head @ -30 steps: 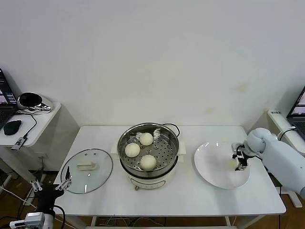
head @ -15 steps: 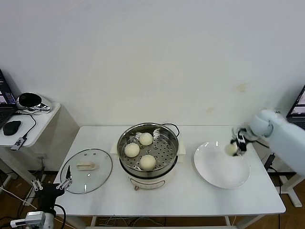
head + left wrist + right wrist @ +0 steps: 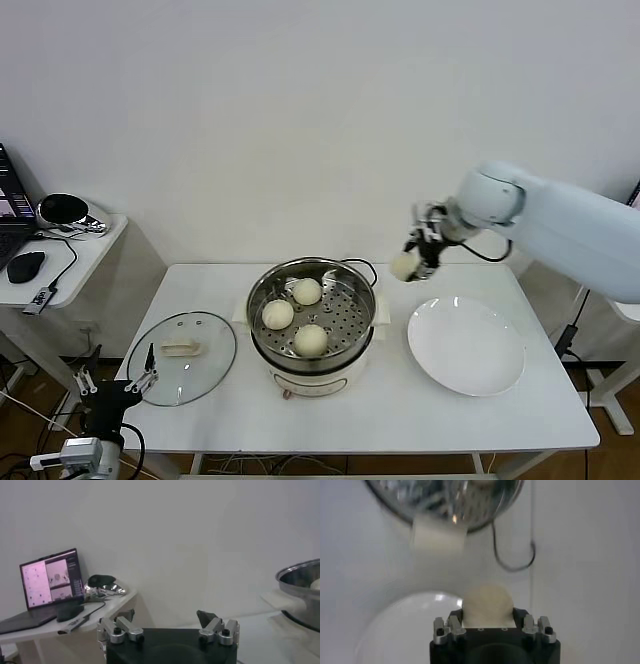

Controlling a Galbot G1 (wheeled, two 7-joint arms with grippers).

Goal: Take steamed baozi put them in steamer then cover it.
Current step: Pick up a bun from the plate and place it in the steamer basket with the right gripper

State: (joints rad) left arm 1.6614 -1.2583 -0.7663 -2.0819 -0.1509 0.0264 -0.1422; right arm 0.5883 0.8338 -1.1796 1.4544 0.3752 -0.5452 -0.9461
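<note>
4th baozi [image 3: 405,266] is up in the air, betw. steamer [image 3: 312,315] and white plate [image 3: 466,346], clamped in right gripper [image 3: 411,264] fingers; 3 other baozi [image 3: 311,340] sit on steamer tray, cover [image 3: 182,357] lies flat on bench [image 3: 400,410] left of steamer. Right arm reaches in from right, wrist bent down. Left gripper [image 3: 118,385] is parked high off bench's front-left corner, fingers spread wide, holding nothing.

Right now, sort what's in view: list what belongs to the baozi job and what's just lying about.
Job:
- baozi held in the right hand, in the air
- three baozi in the steamer
- glass cover on the table
- white plate, bare

Lying about:
- laptop, mouse and helmet on the side table
- left hand, open, idle at the table's corner
</note>
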